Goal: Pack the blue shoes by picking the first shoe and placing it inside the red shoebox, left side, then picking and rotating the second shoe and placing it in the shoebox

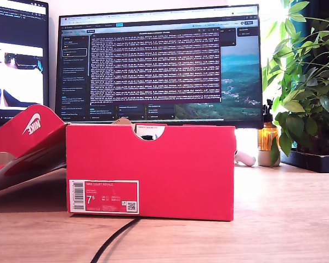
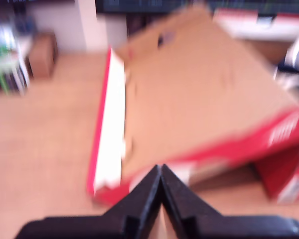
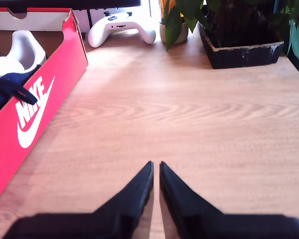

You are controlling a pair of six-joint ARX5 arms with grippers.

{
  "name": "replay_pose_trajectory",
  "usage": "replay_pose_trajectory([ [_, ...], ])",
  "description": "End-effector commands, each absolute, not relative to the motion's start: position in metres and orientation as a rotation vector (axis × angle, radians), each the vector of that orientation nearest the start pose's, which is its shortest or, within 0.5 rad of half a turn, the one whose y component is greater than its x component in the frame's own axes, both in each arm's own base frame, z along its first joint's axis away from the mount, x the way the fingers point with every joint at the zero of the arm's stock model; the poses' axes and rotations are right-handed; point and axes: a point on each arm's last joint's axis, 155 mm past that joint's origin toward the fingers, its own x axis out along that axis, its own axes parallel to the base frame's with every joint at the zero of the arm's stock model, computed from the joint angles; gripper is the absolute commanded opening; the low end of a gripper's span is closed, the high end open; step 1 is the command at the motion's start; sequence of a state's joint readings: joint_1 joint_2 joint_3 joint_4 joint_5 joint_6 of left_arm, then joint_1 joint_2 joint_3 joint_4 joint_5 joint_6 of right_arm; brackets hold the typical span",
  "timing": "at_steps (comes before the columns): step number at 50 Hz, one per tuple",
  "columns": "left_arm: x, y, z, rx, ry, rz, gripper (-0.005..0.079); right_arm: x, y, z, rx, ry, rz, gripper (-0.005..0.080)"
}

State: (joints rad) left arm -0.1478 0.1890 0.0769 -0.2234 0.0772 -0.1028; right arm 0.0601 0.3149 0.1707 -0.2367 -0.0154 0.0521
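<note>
The red shoebox (image 1: 153,164) stands open mid-table, label side toward the exterior camera. In the second wrist view its swoosh-marked long wall (image 3: 35,109) runs beside a navy-blue shoe (image 3: 5,84) with a white sole lying inside; I cannot tell whether there is one shoe or two. A bit of shoe shows through the notch (image 1: 148,133). My second gripper (image 3: 156,167) is shut and empty above bare table beside the box. My first gripper (image 2: 161,170) is shut and empty, facing the box lid (image 2: 199,99), whose brown inside is blurred. Neither gripper appears in the exterior view.
The red lid (image 1: 27,137) leans at the exterior view's left. Behind the box is a monitor (image 1: 159,60). A white game controller (image 3: 120,29), an amber bottle (image 1: 267,137) and a potted plant (image 1: 312,82) in a black planter (image 3: 241,52) stand at the exterior view's right. A black cable (image 1: 115,238) runs in front.
</note>
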Motion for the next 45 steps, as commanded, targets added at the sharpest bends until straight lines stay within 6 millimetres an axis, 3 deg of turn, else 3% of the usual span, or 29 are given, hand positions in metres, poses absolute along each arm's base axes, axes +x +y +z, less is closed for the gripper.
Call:
replay_pose_trajectory([
  [1, 0.242, -0.050, 0.100, -0.097, 0.338, -0.205, -0.0014, 0.250, 0.017, 0.102, 0.044, 0.404, 0.062, -0.0011],
  [9, 0.235, -0.049, 0.091, -0.095, 0.351, -0.204, -0.0014, 0.246, 0.017, 0.099, 0.042, 0.411, 0.061, -0.0011],
  [17, 0.232, -0.049, 0.094, -0.093, 0.329, -0.206, -0.0014, 0.240, 0.017, 0.092, 0.043, 0.406, 0.061, -0.0011],
  [45, 0.231, -0.047, 0.092, -0.090, 0.337, -0.198, -0.0014, 0.234, 0.023, 0.113, 0.062, 0.299, 0.097, -0.0011],
])
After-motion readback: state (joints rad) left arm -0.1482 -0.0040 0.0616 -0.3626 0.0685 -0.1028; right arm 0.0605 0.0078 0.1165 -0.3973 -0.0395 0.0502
